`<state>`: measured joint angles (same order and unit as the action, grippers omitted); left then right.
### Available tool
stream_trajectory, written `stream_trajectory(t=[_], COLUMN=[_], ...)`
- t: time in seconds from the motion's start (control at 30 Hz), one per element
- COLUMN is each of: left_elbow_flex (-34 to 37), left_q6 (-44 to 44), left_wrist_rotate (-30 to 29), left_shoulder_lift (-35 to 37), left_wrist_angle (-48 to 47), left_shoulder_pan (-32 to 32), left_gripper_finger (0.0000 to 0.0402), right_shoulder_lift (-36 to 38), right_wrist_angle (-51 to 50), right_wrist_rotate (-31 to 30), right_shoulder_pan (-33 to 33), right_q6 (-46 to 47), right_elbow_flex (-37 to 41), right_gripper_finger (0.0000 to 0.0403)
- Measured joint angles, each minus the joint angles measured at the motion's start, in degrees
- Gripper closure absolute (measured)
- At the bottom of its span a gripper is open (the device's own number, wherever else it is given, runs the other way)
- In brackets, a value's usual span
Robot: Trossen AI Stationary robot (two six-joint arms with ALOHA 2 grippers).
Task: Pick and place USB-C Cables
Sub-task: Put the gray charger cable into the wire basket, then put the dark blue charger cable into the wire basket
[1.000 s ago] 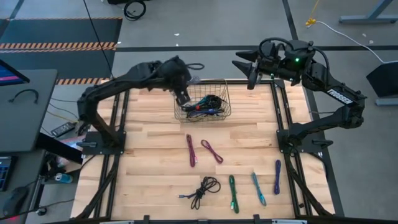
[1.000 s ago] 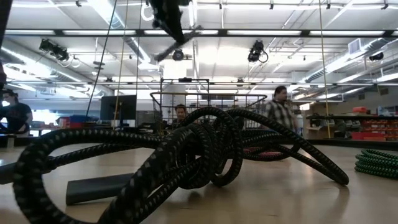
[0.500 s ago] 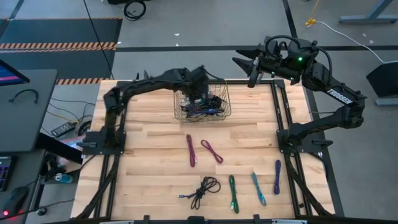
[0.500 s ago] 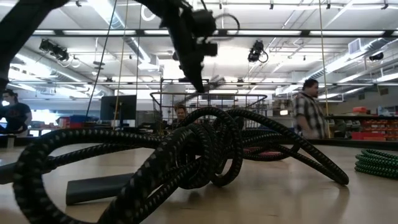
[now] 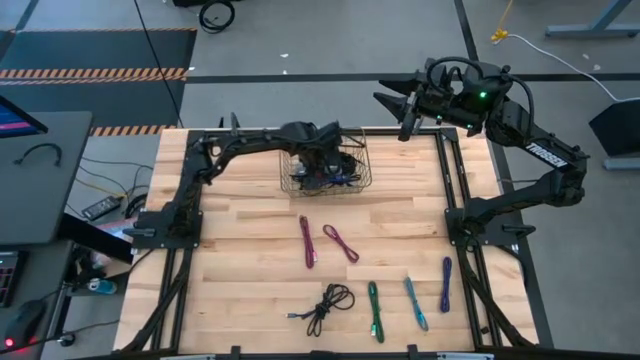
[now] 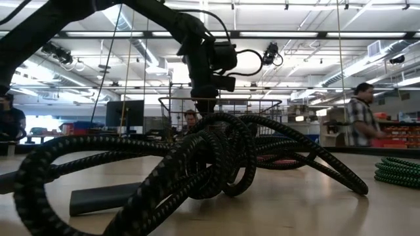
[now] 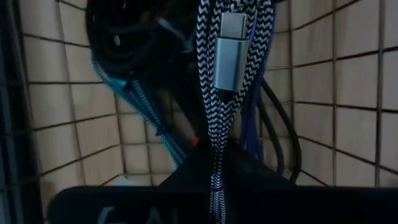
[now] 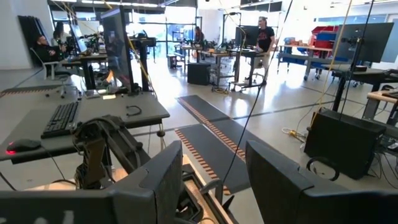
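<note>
**Left gripper holds braided cable over the wire basket**

A black-and-white braided USB-C cable [image 7: 217, 118], folded with its silver plug uppermost, hung pinched in the closed fingers of the left gripper [image 5: 318, 160] inside the dark wire basket [image 5: 360, 176] at the tabletop's far edge, above a tangle of black, teal and blue cables [image 7: 134, 74]. Six more cables lay on the wooden tabletop [image 5: 240, 250]: two magenta near the middle, and black, green, teal and purple along the near edge. The right gripper [image 5: 400, 108] waited past the far right corner, fingers apart and empty.
</note>
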<state>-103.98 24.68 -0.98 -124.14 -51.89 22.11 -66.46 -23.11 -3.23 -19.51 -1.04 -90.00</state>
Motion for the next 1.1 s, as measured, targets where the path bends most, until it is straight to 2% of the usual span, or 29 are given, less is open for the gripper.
stream_trajectory(t=[0.23, 0.53, 0.87, 1.0, 1.1], left_elbow_flex=[0.1, 0.1, -3.8, -9.1, -14.7], left_q6=[0.4, -0.6, -5.9, -10.7, -13.3], left_wrist_rotate=[0.4, -2.1, -3.2, -3.0, -3.0], left_shoulder_lift=[-0.1, -0.1, -0.2, -0.2, -0.2], left_wrist_angle=[-3.9, -2.5, -3.8, -8.1, -13.8], left_shoulder_pan=[-1.7, -1.6, -1.7, -1.7, -1.7], left_gripper_finger=[0.0383, 0.0379, 0.0225, 0.0191, 0.0182], right_shoulder_lift=[0.0, 0.1, 0.1, 0.4, 1.3], right_wrist_angle=[1.0, 1.0, 1.0, 1.1, 1.2], right_wrist_rotate=[0.0, 0.5, 1.5, 1.5, 1.8], right_shoulder_pan=[0.0, 0.0, 0.0, 0.0, 0.0], right_q6=[-0.4, -1.1, -1.1, -1.2, -1.6], right_elbow_flex=[0.0, 0.0, 0.0, 0.0, 0.0], right_gripper_finger=[0.0221, 0.0221, 0.0221, 0.0221, 0.0221])
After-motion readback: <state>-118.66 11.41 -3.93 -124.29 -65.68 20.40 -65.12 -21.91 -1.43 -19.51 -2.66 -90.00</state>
